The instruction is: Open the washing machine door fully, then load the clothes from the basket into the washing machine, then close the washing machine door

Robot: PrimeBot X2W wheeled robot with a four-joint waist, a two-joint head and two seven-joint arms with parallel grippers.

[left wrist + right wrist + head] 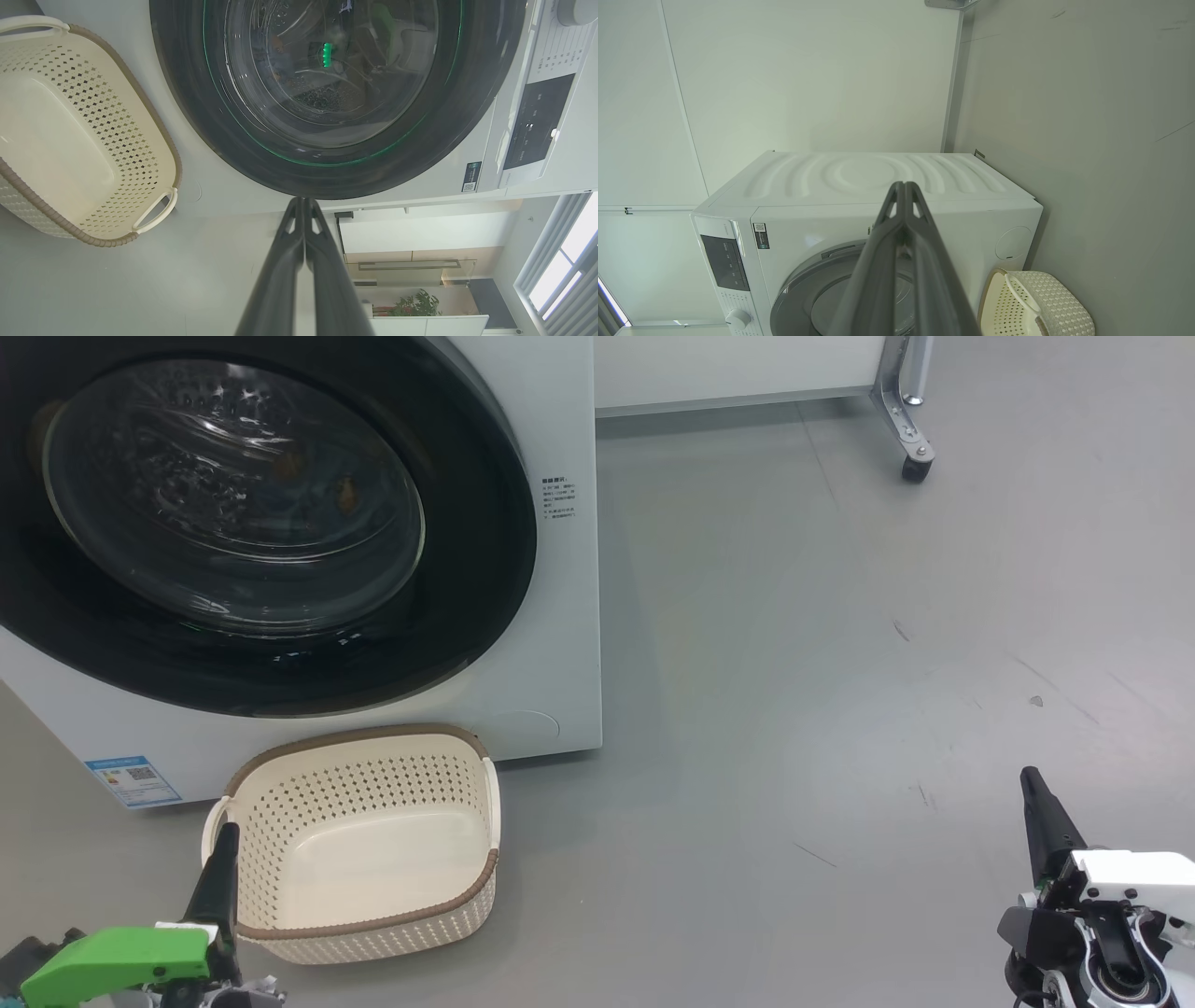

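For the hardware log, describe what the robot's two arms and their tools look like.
The left tool has two long, dark grey fingers tapering to a point, with triangular cut-outs near the tips; its wrist carries a bright green cover. The right tool has matching fingers on a white housing with black joint parts.

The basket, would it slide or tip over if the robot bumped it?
The basket looks empty and is thin, holey plastic, so it is probably light and would likely slide on the smooth floor. Its wide flat bottom suggests it would not tip easily.
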